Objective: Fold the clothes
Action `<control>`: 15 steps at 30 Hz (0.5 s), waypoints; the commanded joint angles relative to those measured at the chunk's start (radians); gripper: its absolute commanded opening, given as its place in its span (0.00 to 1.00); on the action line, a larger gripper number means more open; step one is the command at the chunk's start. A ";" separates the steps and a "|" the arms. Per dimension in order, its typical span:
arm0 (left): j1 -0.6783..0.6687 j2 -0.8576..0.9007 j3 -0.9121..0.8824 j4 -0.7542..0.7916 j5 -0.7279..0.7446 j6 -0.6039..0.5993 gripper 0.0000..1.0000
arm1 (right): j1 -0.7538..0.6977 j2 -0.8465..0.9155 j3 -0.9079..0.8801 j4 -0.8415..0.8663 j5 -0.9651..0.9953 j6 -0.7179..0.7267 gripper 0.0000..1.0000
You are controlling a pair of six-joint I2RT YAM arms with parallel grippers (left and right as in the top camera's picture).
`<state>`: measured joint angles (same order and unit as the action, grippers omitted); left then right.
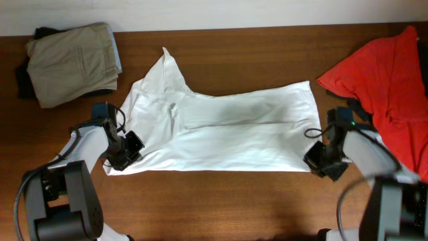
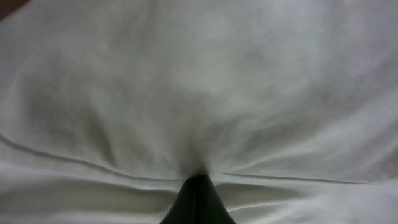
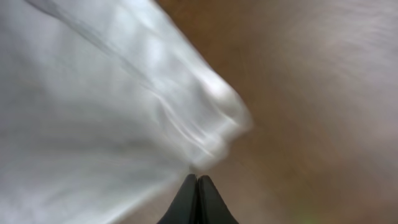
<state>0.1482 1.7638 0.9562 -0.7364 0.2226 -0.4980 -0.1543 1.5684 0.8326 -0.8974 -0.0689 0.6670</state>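
White shirt (image 1: 227, 134) lies spread across the counter (image 1: 221, 207); left gripper (image 2: 198, 182) and right gripper (image 3: 197, 180) each clamp closed on a near corner.

Table (image 1: 221, 201): brown wood w/ a reddish tone, grain running left-right, takes up nearly the whole overhead view. Beyond its far edge a pale strip (image 1: 267, 13) runs across the top of the pic, too plain to tell what it is. In right wrist view the table (image 3: 323, 93) is only a brown blur.
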 commanded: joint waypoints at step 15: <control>0.010 -0.407 0.004 -0.100 -0.154 -0.004 0.39 | 0.002 -0.390 0.155 0.019 0.097 -0.105 0.97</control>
<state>0.1585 1.4517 0.9295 -0.8490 0.0696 -0.5072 -0.1543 1.1900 0.8913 -0.9203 0.0826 0.6498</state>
